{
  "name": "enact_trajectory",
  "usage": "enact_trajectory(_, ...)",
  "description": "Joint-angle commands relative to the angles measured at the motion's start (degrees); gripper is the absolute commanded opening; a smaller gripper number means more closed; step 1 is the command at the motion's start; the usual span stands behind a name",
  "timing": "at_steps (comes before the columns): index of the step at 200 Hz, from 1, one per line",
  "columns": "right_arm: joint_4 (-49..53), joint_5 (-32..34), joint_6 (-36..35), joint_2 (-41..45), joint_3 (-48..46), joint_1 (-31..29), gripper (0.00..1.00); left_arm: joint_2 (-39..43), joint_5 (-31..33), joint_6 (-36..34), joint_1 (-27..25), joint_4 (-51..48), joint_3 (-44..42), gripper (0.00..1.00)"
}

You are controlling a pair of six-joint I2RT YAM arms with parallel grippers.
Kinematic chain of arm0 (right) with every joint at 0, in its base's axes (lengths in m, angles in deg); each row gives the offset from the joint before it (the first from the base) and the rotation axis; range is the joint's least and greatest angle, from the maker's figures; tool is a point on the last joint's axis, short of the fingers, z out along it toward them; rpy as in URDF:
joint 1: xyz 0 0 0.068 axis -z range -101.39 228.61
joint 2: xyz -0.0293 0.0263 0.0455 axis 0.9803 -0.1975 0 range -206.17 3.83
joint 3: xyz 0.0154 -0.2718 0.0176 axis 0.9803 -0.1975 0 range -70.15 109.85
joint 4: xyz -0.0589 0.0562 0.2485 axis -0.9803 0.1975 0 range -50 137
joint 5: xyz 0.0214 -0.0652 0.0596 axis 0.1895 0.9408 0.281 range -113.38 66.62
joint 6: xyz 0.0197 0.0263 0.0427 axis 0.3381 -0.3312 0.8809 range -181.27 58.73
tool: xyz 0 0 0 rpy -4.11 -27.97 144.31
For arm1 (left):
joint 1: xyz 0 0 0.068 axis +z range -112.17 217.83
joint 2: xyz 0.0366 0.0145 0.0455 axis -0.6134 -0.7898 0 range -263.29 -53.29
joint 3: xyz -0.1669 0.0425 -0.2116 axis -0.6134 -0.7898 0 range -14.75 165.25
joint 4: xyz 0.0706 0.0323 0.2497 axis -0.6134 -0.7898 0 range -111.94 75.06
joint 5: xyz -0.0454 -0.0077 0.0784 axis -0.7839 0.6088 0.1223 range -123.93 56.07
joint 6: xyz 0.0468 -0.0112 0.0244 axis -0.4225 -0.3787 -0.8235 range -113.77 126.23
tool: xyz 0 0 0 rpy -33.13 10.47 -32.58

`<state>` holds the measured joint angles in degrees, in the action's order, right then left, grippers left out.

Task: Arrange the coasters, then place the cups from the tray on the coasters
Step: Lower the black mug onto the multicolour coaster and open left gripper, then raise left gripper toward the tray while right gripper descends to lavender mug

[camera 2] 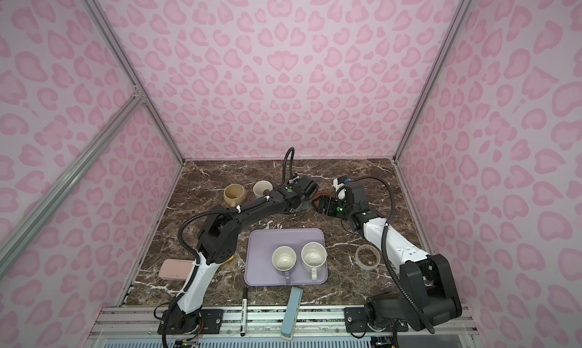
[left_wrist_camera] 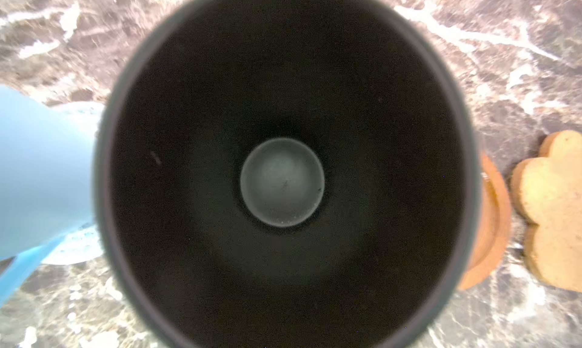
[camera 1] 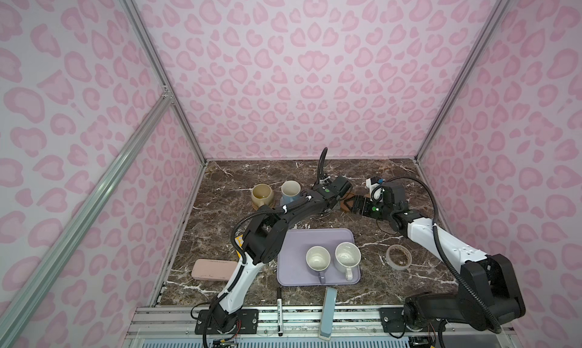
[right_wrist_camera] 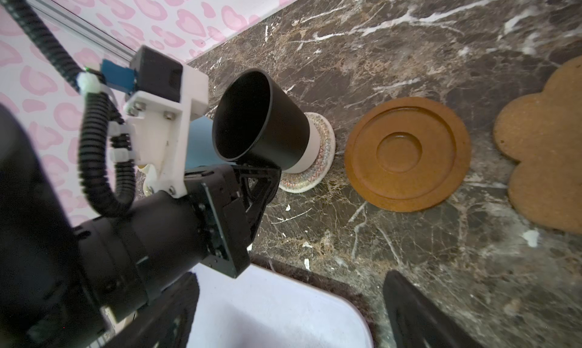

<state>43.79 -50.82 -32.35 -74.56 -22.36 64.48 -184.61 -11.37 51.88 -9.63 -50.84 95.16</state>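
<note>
My left gripper (right_wrist_camera: 261, 178) is shut on the black cup (right_wrist_camera: 261, 123), whose pale base meets the cream woven coaster (right_wrist_camera: 318, 160). The cup's dark inside (left_wrist_camera: 283, 179) fills the left wrist view. Beside it lie the brown saucer-like coaster (right_wrist_camera: 407, 154) and the tan paw-shaped coaster (right_wrist_camera: 541, 148). My right gripper (camera 1: 350, 204) hovers open just right of them, behind the lavender tray (right_wrist_camera: 267, 311). On the tray (camera 1: 296, 245) stand the lavender cup (camera 1: 318, 259) and the white speckled cup (camera 1: 347, 256). The beige cup (camera 1: 262, 194) and the light blue cup (camera 1: 290, 192) stand at the back left.
A whitish tape roll (camera 1: 398, 257) lies right of the tray. A pink case (camera 1: 211, 269) sits at the left edge, partly under my left arm. A black marker (camera 1: 279, 311) and a grey-blue block (camera 1: 327, 311) lie across the front rail.
</note>
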Motion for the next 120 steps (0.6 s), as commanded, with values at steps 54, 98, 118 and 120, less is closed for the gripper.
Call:
enact_trajectory(54, 1.12, -0.85, 0.33, 1.31, 0.44, -0.18, 0.94, 5.14, 1.88, 0.93, -0.04, 2.56, -4.14, 0.44)
enact_trajectory(98, 6.55, 1.93, -0.87, 5.13, 0.61, -1.75, 0.97, 13.47, 1.15, 0.69, -0.33, 8.00, -11.62, 0.66)
enact_trajectory(118, 11.00, 3.26, -2.89, 8.13, 0.52, -3.45, 0.97, 19.80, -0.50, 0.74, -0.30, 11.36, -17.50, 0.75)
enact_trajectory(120, 11.57, 3.64, -3.13, 8.46, 0.61, -3.78, 0.97, 20.39, -0.64, 0.73, -0.29, 11.73, -18.23, 0.77)
